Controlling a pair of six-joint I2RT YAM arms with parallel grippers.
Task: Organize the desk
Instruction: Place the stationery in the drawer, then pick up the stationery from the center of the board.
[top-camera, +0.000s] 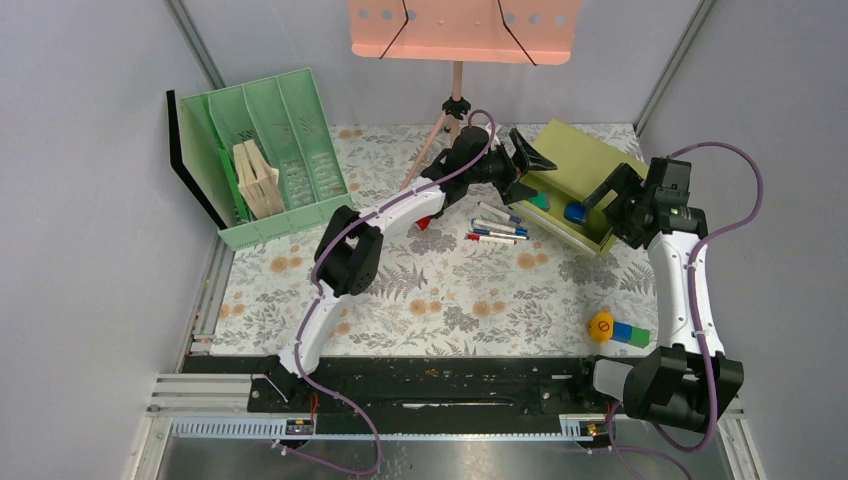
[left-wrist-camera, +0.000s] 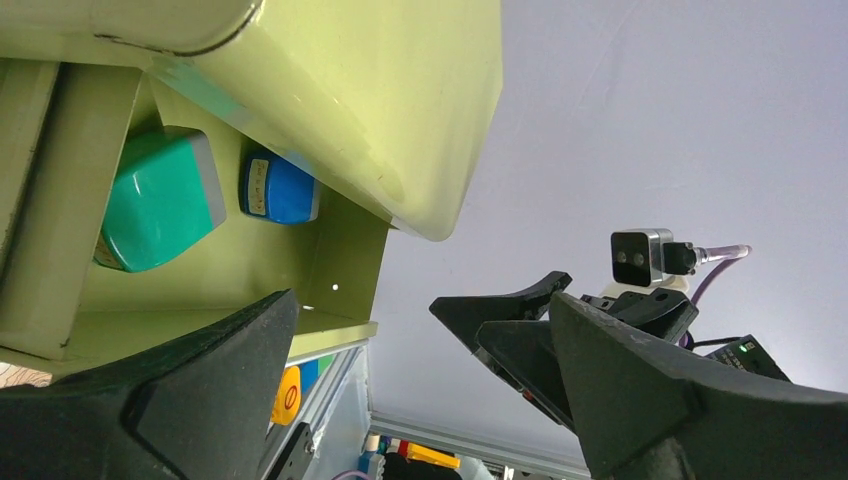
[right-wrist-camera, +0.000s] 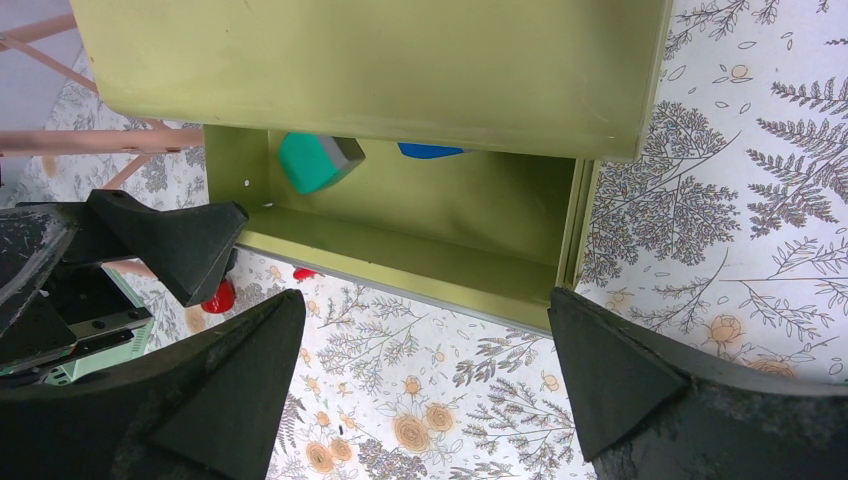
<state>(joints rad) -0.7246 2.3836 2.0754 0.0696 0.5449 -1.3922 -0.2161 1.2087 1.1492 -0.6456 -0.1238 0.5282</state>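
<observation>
Top external view: the floral-print rectangular desk (top-camera: 450, 300) is spread beneath both arms. At its far right corner an olive-green open box (top-camera: 580, 155) is flanked by the left gripper (left-wrist-camera: 422, 310) and right gripper (right-wrist-camera: 428, 300), both spread wide, nothing held.

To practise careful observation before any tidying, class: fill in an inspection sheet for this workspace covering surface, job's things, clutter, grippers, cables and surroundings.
Surface: floral-print desk, items scattered.
Job's things: green file organizer rear left; olive box rear right, holding teal block and blue item.
Clutter: pens mid-desk; red object left of them; yellow piece, blue block, green block front right.
Grippers: left gripper and right gripper open, empty, at the olive box.
Cables: purple cables loop along both arms.
Surroundings: pink music stand behind; grey walls; black rail frame.
</observation>
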